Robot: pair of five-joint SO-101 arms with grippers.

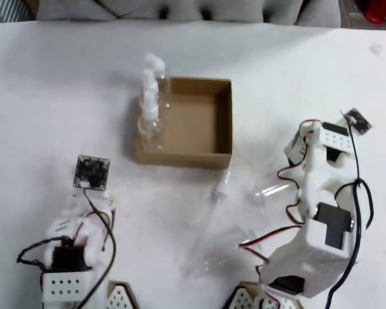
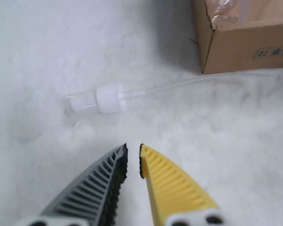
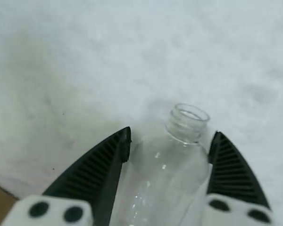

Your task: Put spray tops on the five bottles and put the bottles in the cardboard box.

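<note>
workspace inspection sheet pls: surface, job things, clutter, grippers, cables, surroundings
surface: white table, no spills seen
job's things: cardboard box holds topped bottles standing by one wall, count unclear; loose spray top lying on the table; uncapped clear bottle
clutter: small white speck
grippers: left gripper fingers together, empty, near the spray top; right gripper fingers appear clamped on the clear bottle
cables: red wires on one arm, black cable on the other
surroundings: grey cushion and red object beyond the far edge
</note>
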